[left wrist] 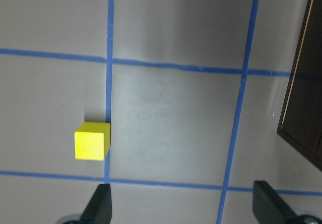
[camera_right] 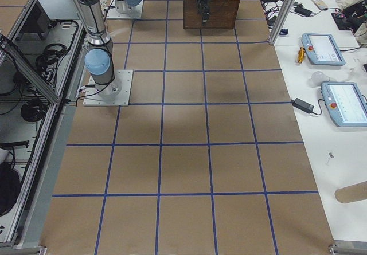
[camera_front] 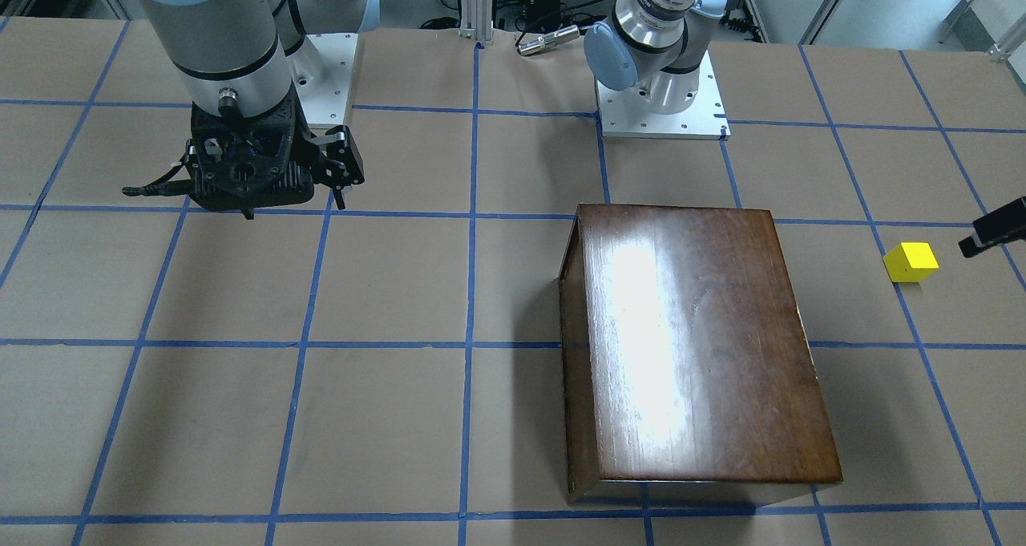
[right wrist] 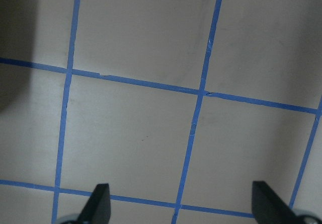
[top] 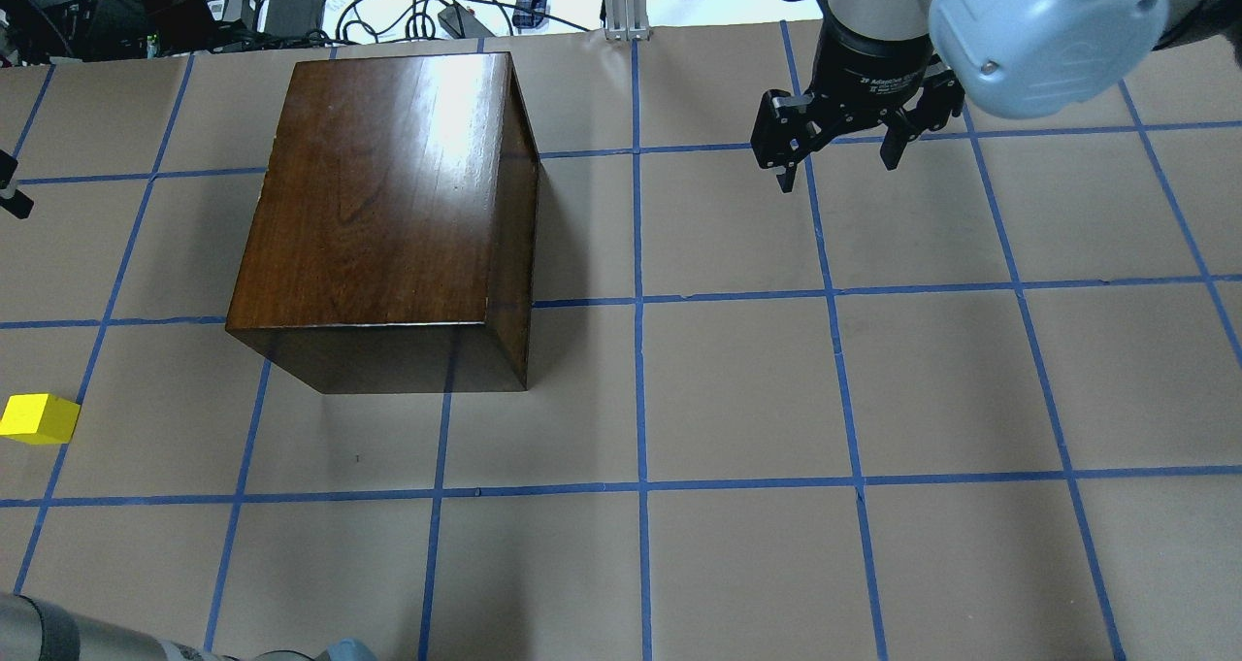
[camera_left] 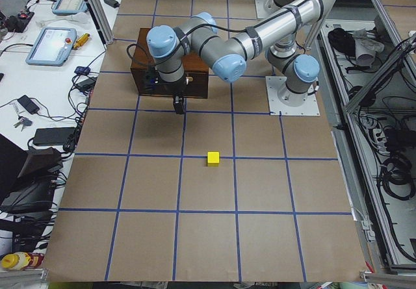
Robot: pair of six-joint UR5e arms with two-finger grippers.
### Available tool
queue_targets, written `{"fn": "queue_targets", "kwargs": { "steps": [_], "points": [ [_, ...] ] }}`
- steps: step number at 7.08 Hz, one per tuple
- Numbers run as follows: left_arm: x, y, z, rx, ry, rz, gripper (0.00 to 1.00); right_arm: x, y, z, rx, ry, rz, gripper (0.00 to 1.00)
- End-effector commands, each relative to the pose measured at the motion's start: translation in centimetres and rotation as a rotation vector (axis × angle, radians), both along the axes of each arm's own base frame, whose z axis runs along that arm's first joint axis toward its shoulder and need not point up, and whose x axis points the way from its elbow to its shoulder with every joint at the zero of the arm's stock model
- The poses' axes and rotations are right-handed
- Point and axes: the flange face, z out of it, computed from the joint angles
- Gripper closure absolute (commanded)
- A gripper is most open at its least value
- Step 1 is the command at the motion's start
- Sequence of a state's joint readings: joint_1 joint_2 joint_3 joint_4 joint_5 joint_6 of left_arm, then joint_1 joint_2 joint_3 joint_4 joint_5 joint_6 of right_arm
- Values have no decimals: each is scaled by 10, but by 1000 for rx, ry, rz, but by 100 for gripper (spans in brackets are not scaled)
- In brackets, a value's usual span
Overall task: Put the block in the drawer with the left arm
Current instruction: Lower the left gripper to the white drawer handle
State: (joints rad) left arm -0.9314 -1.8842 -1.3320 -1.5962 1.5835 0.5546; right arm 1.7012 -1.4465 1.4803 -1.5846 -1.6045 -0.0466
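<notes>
The yellow block (camera_front: 910,261) (top: 37,418) (camera_left: 212,158) rests alone on the brown paper, near the table's left end. In the left wrist view the block (left wrist: 92,141) lies above the left fingertip (left wrist: 100,204), outside the gap. My left gripper (left wrist: 185,206) (camera_left: 179,105) hangs open above the table between the block and the dark wooden box (top: 388,195) (camera_front: 689,337). The drawer sits shut in the box; only a dark panel (camera_left: 170,84) faces the block. My right gripper (top: 839,161) (right wrist: 183,209) hovers open and empty, far on the other side.
Blue tape lines grid the table. The arm base plates (camera_front: 661,113) (camera_front: 329,73) stand on the robot's side. Cables and small devices (top: 291,1) line the far edge. Tablets (camera_left: 52,45) lie on a side bench.
</notes>
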Motion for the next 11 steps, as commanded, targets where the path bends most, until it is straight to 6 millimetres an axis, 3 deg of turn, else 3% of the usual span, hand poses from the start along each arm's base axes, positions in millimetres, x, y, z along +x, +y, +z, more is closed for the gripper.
{"fn": "queue_targets", "kwargs": {
  "steps": [1,3,5,8,11],
  "points": [
    [-11,-44,-35,-14,74,-37,0,0,0,0,0,-2,1,0],
    [-34,-59,-63,-55,233,-40,0,0,0,0,0,0,-1,0],
    [-58,-54,-103,-41,364,-41,0,0,0,0,0,-2,1,0],
    [-88,-58,-125,-53,429,-183,0,0,0,0,0,-2,-1,0],
    [-92,-56,-139,-35,447,-185,0,0,0,0,0,0,1,0]
  ]
}}
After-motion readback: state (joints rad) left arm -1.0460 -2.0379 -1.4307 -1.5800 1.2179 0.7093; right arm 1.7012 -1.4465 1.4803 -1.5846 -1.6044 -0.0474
